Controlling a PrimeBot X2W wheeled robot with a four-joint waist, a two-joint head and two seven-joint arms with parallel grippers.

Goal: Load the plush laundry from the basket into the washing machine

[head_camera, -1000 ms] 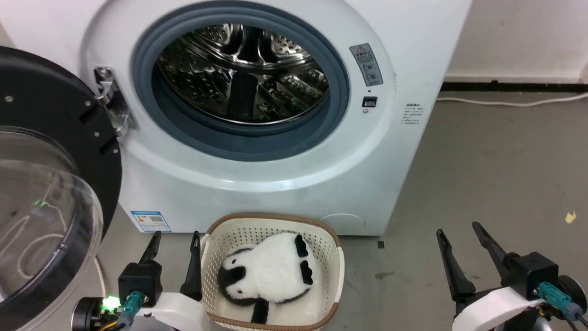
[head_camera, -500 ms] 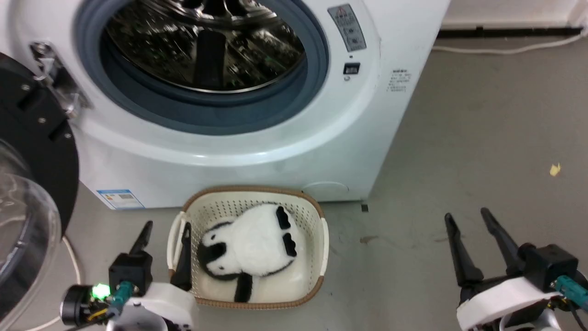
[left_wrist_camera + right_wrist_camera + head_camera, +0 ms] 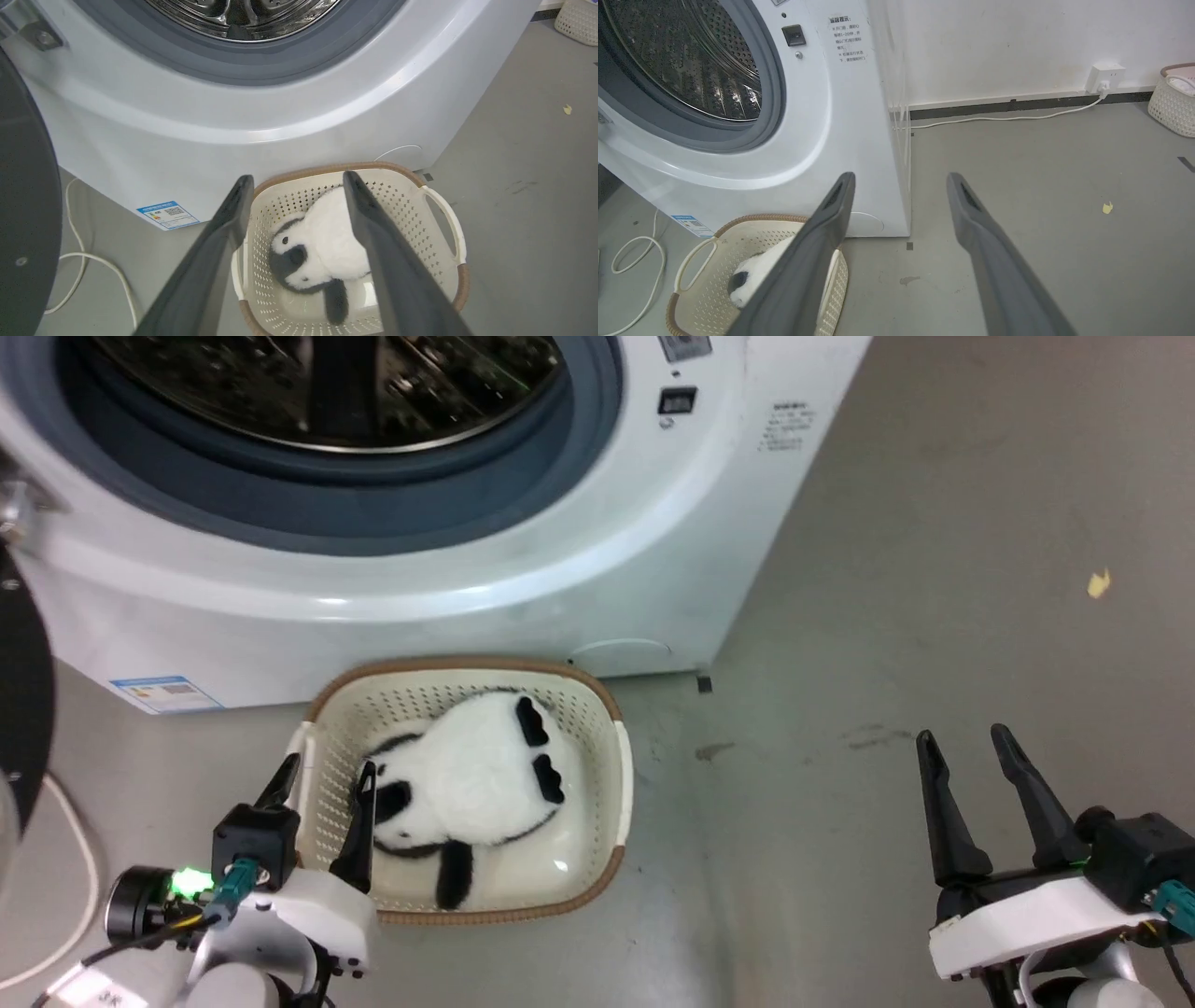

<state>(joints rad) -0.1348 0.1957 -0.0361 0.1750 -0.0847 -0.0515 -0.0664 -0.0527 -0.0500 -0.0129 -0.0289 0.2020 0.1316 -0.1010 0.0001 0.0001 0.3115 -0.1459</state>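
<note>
The head camera looked down from high up at the basket (image 3: pixel 457 664) and the low front of the washing machine (image 3: pixel 420 579), with the left gripper (image 3: pixel 329 764) and right gripper (image 3: pixel 963 735) at its bottom corners. The left wrist camera sat close above the basket, facing the machine. The right wrist camera sat farther right, looking more level at the machine's corner and the wall (image 3: pixel 994 46). All three saw the basket, the machine and a yellow scrap (image 3: pixel 1098 583).

The left gripper (image 3: pixel 297 178) holds its two dark fingers spread wide, framing the panda plush (image 3: pixel 327 233) lying in the cream basket (image 3: pixel 416 205). The basket sits on grey floor just before the white washing machine (image 3: pixel 261 112), whose black-rimmed door (image 3: pixel 23 210) stands open at left.
</note>
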